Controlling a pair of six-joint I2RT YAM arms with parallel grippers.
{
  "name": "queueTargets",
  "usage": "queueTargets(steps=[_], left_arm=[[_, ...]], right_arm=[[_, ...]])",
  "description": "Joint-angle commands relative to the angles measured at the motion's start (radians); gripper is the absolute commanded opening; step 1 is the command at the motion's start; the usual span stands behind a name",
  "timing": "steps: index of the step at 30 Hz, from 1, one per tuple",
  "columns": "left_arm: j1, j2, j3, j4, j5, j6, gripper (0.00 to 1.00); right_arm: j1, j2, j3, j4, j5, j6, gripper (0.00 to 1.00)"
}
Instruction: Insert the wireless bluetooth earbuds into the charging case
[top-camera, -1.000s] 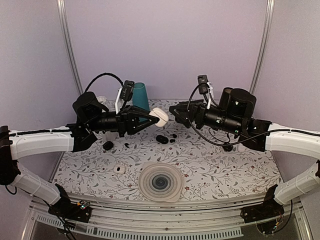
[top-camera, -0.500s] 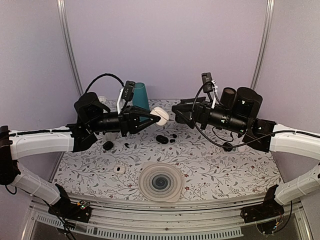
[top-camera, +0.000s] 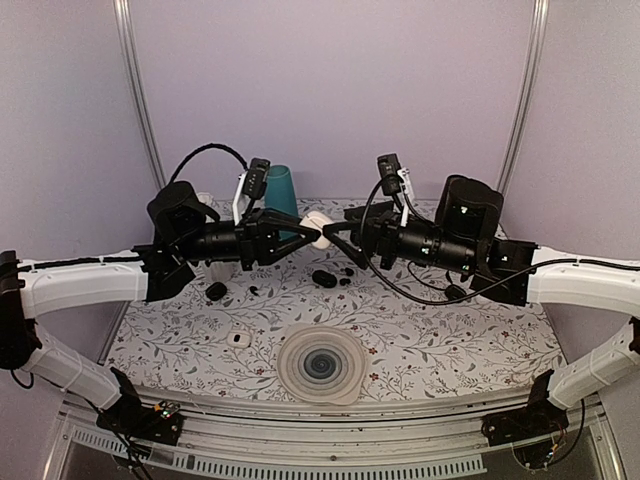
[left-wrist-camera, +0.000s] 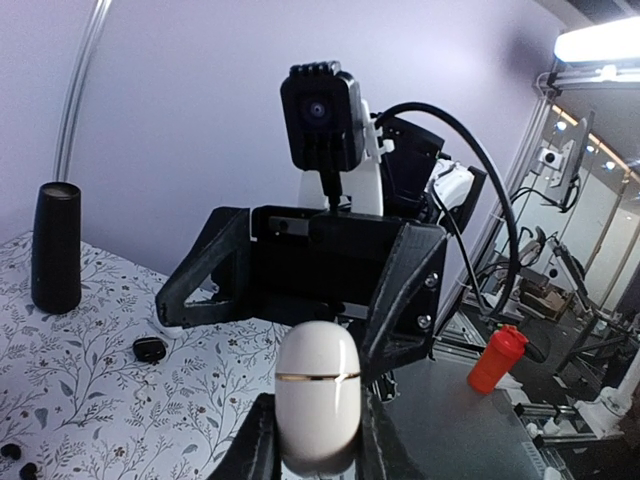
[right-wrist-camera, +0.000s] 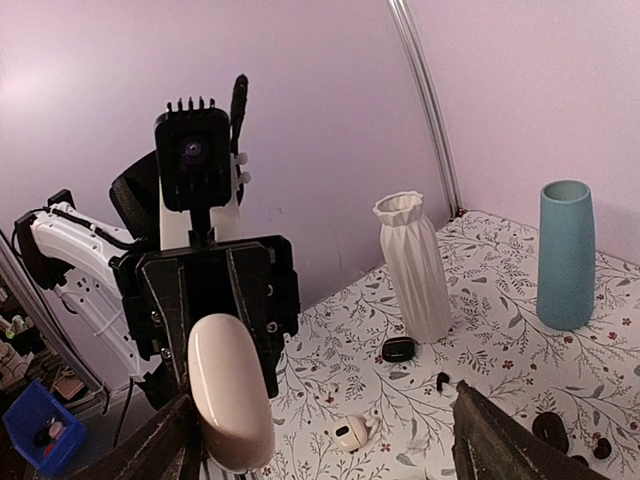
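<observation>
My left gripper (top-camera: 312, 232) is shut on a white oval charging case (left-wrist-camera: 316, 388) with its lid closed, and holds it up in the air over the back of the table. My right gripper (top-camera: 338, 233) faces it, open, with its fingers on either side of the case's free end (right-wrist-camera: 230, 405); the case sits close to one finger (right-wrist-camera: 172, 438). Two tiny black earbuds (top-camera: 346, 275) lie on the table below, beside a black oval case (top-camera: 322, 278). They also show at the lower right edge of the right wrist view, as earbuds (right-wrist-camera: 597, 447).
A teal cup (top-camera: 281, 192) and a white ribbed vase (right-wrist-camera: 412, 262) stand at the back left. A black case (top-camera: 216, 291), an open white case (top-camera: 237, 338) and a round swirl coaster (top-camera: 321, 364) lie on the floral cloth. A black cylinder (left-wrist-camera: 55, 247) stands at the back right.
My right arm has swung left, bringing its open fingers up around the held case. The left gripper has kept its hold and barely moved.
</observation>
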Motion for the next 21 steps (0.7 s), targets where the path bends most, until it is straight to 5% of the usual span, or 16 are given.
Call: queueTargets(steps=[1,21], left_arm=[[-0.006,0.006,0.022,0.06,0.068,-0.006,0.0],[-0.002,0.004,0.009,0.025,-0.02,0.013,0.0]], right_arm=[[-0.018,0.018,0.042,-0.051,0.087,0.01,0.86],[-0.064,-0.027,0.034,-0.049,-0.048,0.034,0.85]])
